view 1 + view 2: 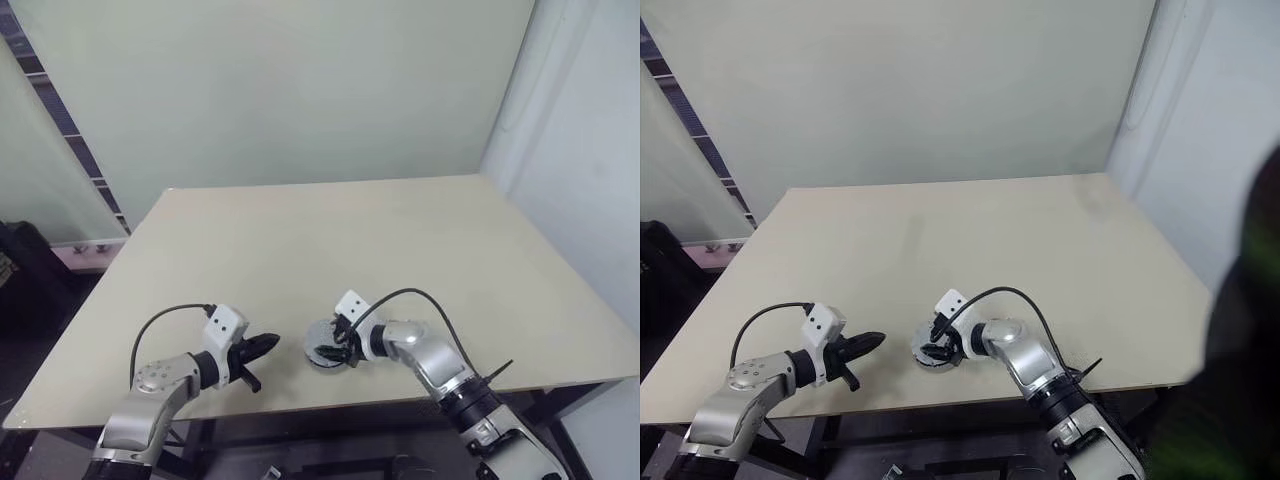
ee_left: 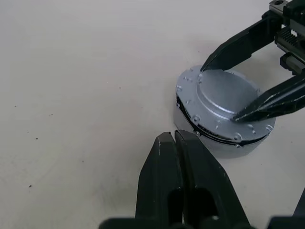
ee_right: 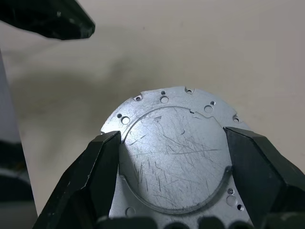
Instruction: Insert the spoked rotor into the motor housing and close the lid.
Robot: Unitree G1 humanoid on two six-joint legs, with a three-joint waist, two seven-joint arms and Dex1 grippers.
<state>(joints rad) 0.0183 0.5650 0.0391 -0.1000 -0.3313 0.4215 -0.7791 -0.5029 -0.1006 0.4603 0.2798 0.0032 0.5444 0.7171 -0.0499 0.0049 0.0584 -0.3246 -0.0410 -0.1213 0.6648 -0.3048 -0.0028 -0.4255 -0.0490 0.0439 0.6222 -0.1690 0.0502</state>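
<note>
Both head cameras look forward and down from above over the tabletop [image 1: 400,240], taking in the far wall and both arms from some way off. The left wrist camera sits low and close, looking along its gripper [image 2: 174,138] at the lid [image 2: 224,107]. The right wrist camera looks closer still at that same lid.

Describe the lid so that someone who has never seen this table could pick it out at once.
On the pale table, look near the front edge, between the two grippers. There a round silvery motor housing stands, and the lid is the flat grey disc lying on top of it, between the right gripper's black fingers. Scratches and small rim holes mark it.
</note>
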